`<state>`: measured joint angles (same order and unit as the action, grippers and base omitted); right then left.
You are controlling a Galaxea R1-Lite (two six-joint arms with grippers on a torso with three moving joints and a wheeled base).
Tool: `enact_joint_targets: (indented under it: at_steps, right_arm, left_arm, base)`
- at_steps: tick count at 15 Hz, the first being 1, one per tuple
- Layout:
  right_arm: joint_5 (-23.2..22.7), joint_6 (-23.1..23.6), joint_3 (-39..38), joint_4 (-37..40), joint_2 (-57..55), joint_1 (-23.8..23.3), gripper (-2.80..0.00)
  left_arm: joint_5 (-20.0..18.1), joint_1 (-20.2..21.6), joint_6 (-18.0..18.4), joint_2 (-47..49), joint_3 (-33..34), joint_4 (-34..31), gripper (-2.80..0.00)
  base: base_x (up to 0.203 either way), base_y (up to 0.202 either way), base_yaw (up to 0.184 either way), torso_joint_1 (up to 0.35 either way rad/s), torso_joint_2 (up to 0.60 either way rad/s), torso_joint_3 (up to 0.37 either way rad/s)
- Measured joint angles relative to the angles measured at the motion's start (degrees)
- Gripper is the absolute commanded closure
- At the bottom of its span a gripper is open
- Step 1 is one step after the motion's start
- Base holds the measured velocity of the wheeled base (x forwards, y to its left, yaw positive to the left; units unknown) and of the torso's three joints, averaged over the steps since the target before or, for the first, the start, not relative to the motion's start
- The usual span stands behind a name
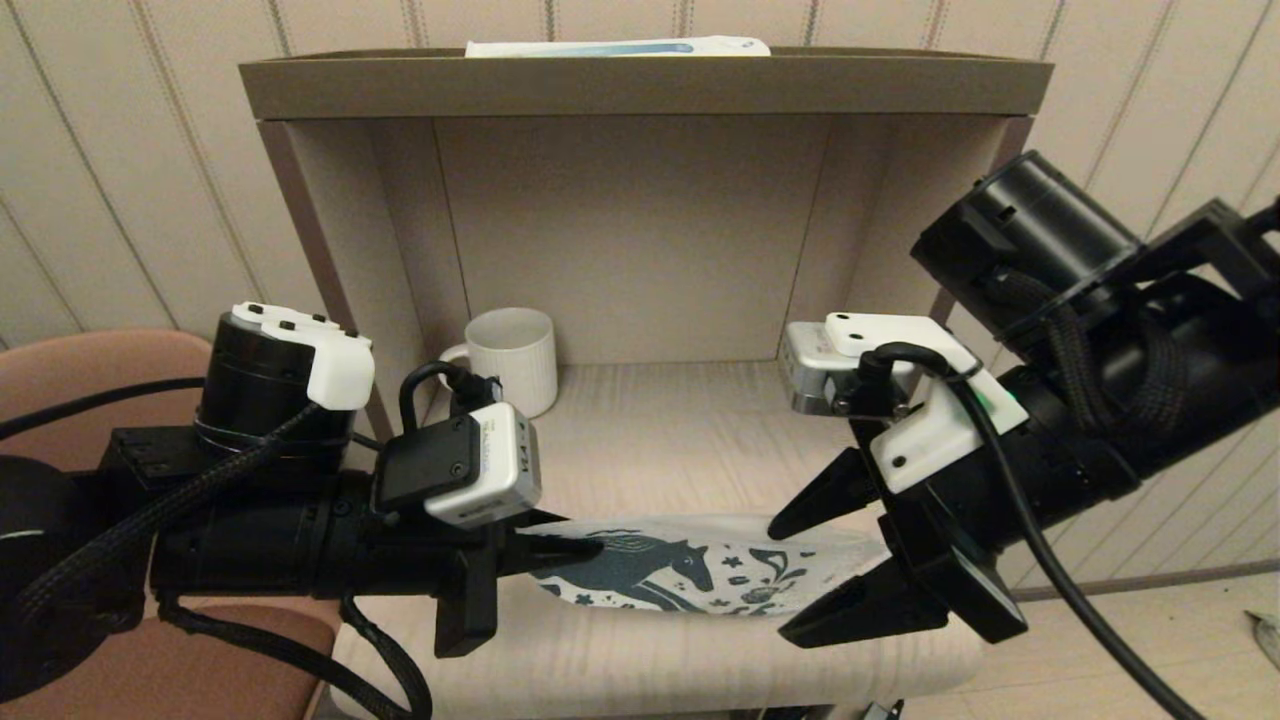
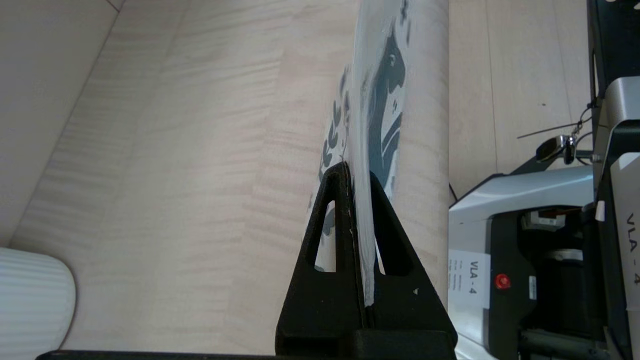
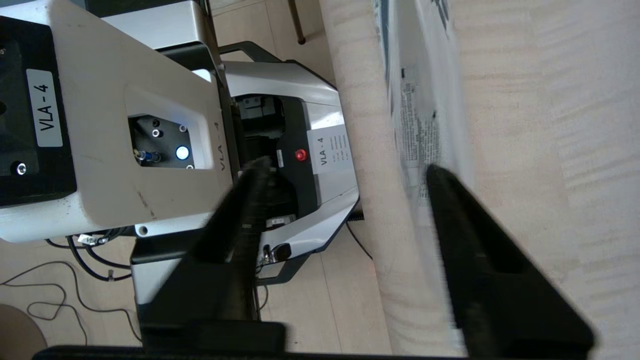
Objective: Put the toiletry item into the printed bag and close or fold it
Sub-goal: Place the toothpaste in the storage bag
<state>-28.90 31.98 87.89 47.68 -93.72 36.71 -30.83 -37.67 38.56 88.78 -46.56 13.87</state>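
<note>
The printed bag (image 1: 700,575), white with a dark teal horse, lies lengthwise near the table's front edge. My left gripper (image 1: 590,545) is shut on the bag's left end; in the left wrist view its jaws (image 2: 356,167) pinch the bag (image 2: 385,100) edge-on. My right gripper (image 1: 776,582) is open at the bag's right end. In the right wrist view (image 3: 345,170) one finger lies over the bag (image 3: 425,100) and the other hangs past the table's edge. A long white and blue box (image 1: 617,46) lies on top of the shelf unit. Whether anything is inside the bag is hidden.
A white ribbed mug (image 1: 515,355) stands at the back left of the pale wood table (image 1: 680,440), inside a beige open-fronted shelf unit (image 1: 640,85). A brown chair (image 1: 90,370) sits to the left. The robot's base (image 3: 320,150) is below the table's front edge.
</note>
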Motion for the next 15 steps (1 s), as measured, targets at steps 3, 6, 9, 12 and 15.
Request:
enact_joint_targets:
  at_steps: [3, 6, 9, 12, 15]
  right_arm:
    - [-0.26, -0.57, 0.33, -1.9, 1.46, -0.94, -2.8]
    - [-0.67, -1.94, 0.45, -4.93, 4.55, -3.67, -2.8]
    - [-1.48, -2.47, -1.61, -5.02, 7.63, -4.83, -2.8]
    - [-5.31, -3.27, -5.08, -5.53, 9.74, -9.25, -2.8]
    - [-11.85, -3.94, -7.26, -6.3, 10.66, -13.93, -2.8]
  left_arm:
    - [-0.17, 0.02, -1.31, 0.12, 0.55, 1.94, 0.0]
    - [-1.09, 0.11, -2.13, 0.52, 1.08, 3.14, 0.0]
    - [-1.43, 0.16, -3.07, 1.04, 1.19, 3.28, 0.0]
    - [-3.89, 1.18, -6.57, 1.3, 0.97, 3.73, 0.0]
    - [-5.64, 2.2, -11.19, 1.34, 0.45, 7.46, 0.0]
  base:
    - [0.0, 0.0, 0.0, 0.0, 0.0, 0.0]
    - [0.0, 0.0, 0.0, 0.0, 0.0, 0.0]
    - [0.0, 0.0, 0.0, 0.0, 0.0, 0.0]
    - [0.0, 0.0, 0.0, 0.0, 0.0, 0.0]
    - [0.0, 0.0, 0.0, 0.0, 0.0, 0.0]
